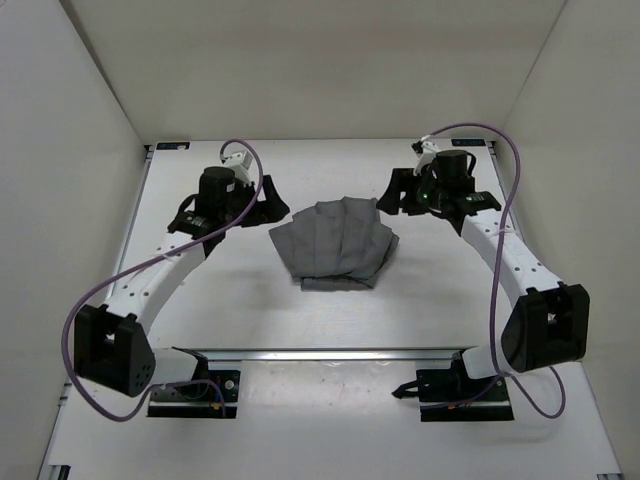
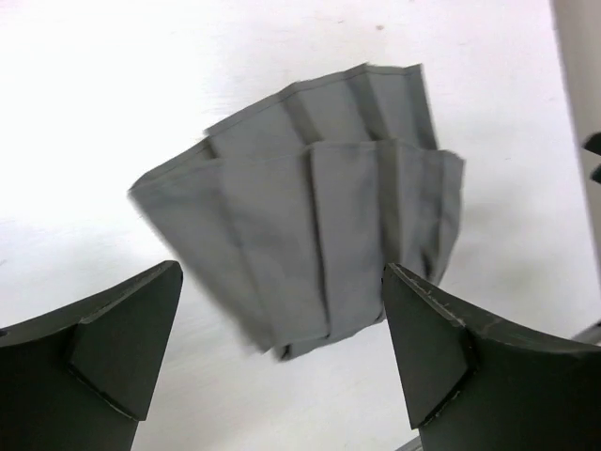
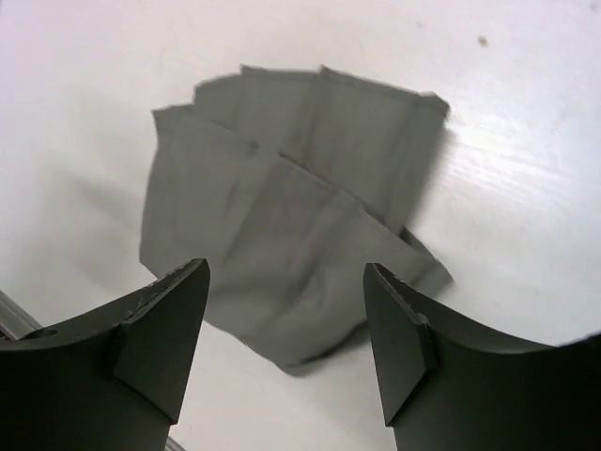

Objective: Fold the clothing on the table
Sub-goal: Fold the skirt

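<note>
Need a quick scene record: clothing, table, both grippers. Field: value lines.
clothing: grey, pleated, doubled over in layers, lying flat
table: white, clothing near its middle
left gripper: open, empty, at the clothing's left side
right gripper: open, empty, at the clothing's right side
contact: wrist views show both sets of fingers clear of the fabric
</note>
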